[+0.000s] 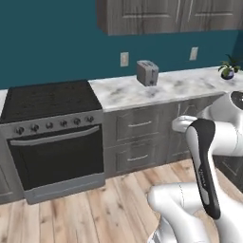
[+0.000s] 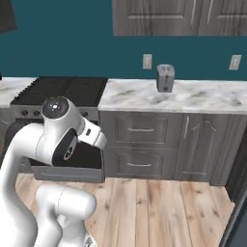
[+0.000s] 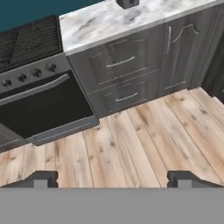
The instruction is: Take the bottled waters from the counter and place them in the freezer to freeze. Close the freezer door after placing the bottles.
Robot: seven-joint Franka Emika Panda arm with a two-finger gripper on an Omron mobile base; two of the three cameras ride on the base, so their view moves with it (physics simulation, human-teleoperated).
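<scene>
Item: kitchen run, taken with the toaster as landmark.

Counter: white marble-look top, carrying the toaster near the wall. No bottles can be seen on the stretch in view, and the freezer cannot be picked out with any certainty, so where the task's things stand cannot be told from here.

Stove: black top, left of the toaster, oven door below.

Drawers: dark grey, under the counter below the toaster; a cupboard door to their right.

Gripper: fingers spread wide, nothing between them, held over wooden floor and facing the drawers.

Step in hand: judged to be the search and approach, with no bottle yet picked up. The next move likely calls for driving or turning until the bottles come into sight.

View differences: the left base view alone takes in a small potted plant far right of the toaster; both base views show two wall sockets above it.
</scene>
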